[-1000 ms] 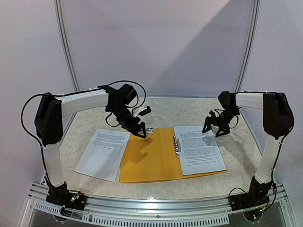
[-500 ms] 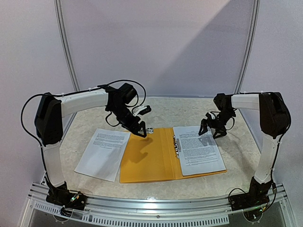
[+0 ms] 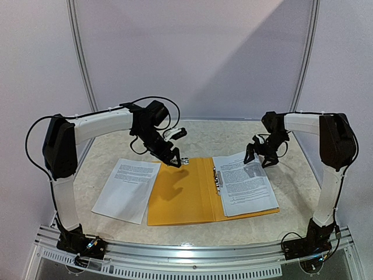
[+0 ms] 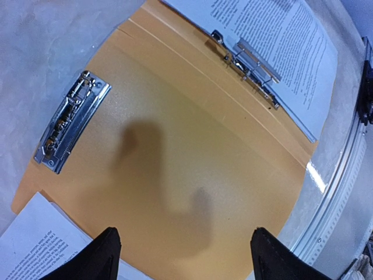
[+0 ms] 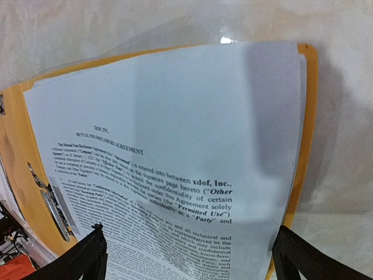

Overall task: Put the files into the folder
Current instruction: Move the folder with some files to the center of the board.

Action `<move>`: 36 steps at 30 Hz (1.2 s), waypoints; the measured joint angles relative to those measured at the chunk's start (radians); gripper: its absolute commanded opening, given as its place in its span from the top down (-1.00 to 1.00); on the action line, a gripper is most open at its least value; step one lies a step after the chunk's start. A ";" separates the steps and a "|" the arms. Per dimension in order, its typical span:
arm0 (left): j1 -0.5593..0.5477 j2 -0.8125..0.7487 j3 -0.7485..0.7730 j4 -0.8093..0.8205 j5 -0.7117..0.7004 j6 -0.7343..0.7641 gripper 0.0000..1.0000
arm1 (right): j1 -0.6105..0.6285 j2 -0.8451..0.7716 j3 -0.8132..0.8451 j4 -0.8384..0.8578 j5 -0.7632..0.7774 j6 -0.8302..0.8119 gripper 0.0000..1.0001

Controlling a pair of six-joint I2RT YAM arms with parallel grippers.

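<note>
The folder point(image 3: 183, 195) lies open and flat near the middle of the counter point(image 3: 105, 151), spine running front to back; a stack of files point(image 3: 245, 185) already rests on its right half beside the spine clip point(image 3: 218, 177), and a second stack point(image 3: 127, 189) lies on the counter just off the folder's left edge, toward the near-left corner. The right claw point(image 3: 260, 156) hangs wide open over the far edge of the filed stack, empty; the far right corner of the top page looks slightly lifted there. The left claw point(image 3: 173, 159) is also open and empty, poised above the far edge of the folder's bare left half, close to a second metal clip point(image 4: 71, 121) at that corner.

The step in hand appears to be squaring the stack on the right; best done by pressing down lightly at the far edge with spread fingers, nudging toward the spine so the pages seat against the clip, not pinching a single page, which would curl it. Afterwards the second stack still needs fetching; slide it over the folder's edge before gripping.
</note>
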 measured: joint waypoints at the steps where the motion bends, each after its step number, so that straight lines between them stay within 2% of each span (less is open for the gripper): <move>1: 0.000 0.000 0.004 0.000 0.000 0.002 -0.58 | 0.000 0.000 0.018 -0.007 0.003 0.000 -0.97; 7: 0.000 0.000 0.039 -0.002 0.000 0.013 -0.57 | 0.000 -0.007 0.116 -0.050 0.035 -0.001 -0.97; 12: 0.000 0.001 0.046 -0.001 0.000 0.024 -0.57 | 0.000 -0.044 0.116 -0.074 0.050 -0.001 -0.98; 23: 0.000 0.002 0.046 -0.001 0.003 0.033 -0.55 | 0.000 -0.075 -0.115 -0.029 0.071 0.018 -0.98; 36: 0.000 0.002 0.045 -0.002 0.003 0.034 -0.55 | 0.013 -0.138 -0.237 0.039 0.067 0.056 -0.98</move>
